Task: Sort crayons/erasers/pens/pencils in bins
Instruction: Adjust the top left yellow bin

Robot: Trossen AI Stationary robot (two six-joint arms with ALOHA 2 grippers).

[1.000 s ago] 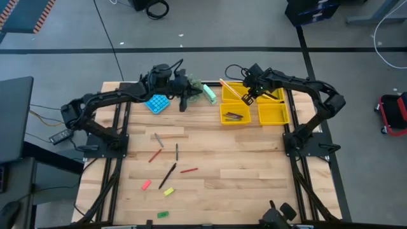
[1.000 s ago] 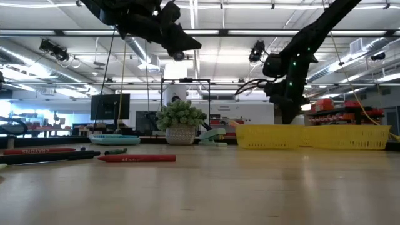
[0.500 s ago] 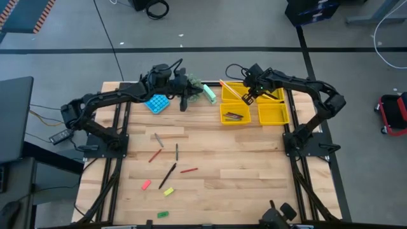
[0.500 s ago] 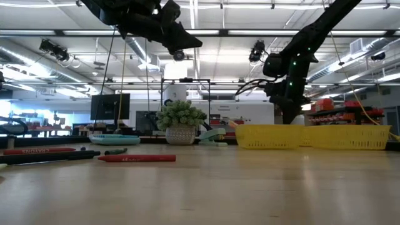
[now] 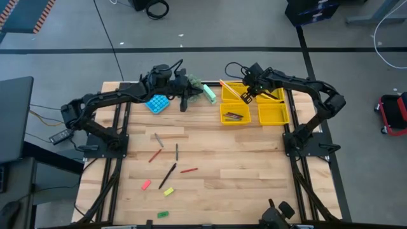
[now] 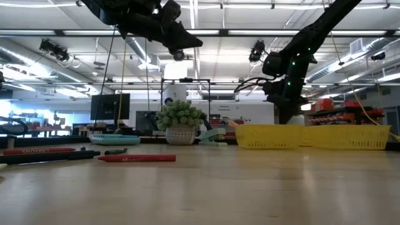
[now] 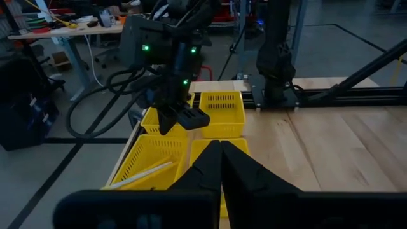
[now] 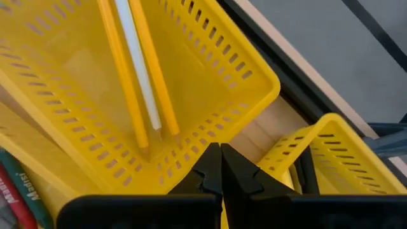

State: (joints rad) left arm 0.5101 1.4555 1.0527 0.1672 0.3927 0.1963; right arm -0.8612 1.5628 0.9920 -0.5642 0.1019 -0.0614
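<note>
Four yellow bins stand at the far right of the table. The far left bin [image 5: 231, 93] holds three pencils [image 8: 137, 76], two yellow and one white, lying on its floor with their ends over the rim. The near left bin [image 5: 234, 115] holds crayons. My right gripper [image 5: 247, 97] hangs shut just above the bin with the pencils [image 8: 220, 149], empty. My left gripper [image 5: 184, 104] is shut and empty, held high beside the blue calculator [image 5: 156, 103]. Crayons [image 5: 154, 155], pens [image 5: 168, 175] and erasers [image 5: 145, 184] lie flat on the near left part of the table.
A small potted plant [image 6: 180, 122] and a pale green object [image 5: 208, 94] stand at the far edge between the arms. The near right bin shows nothing inside. A red crayon [image 6: 136, 159] lies near the low camera. Bare wood spreads over the near right.
</note>
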